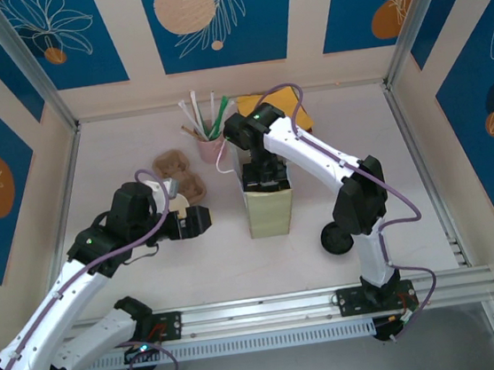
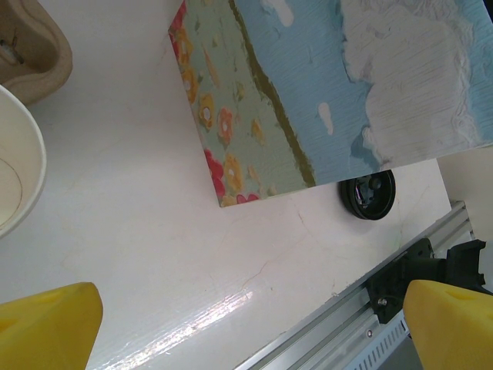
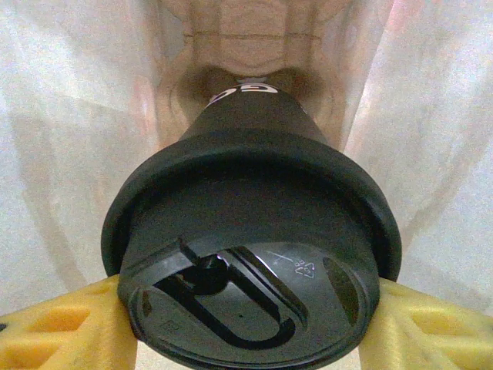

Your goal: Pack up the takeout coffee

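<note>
Top view, right pincer (image 1: 263,172): lowered into the open top of the paper bag (image 1: 270,211), which stands upright at mid-bench (image 1: 404,149).
Top view, left pincer (image 1: 202,221): released, just left of the bag, near the pulp trays (image 1: 171,164).
Left wrist, fingers (image 2: 46,327): wide apart over bare bench, with the bag's printed side and a loose black lid (image 2: 368,194) ahead.
Right wrist, takeout coffee (image 3: 246,177): inside the bag, lidded, grasped at the lid's rim between the yellow fingers (image 3: 62,327).
</note>
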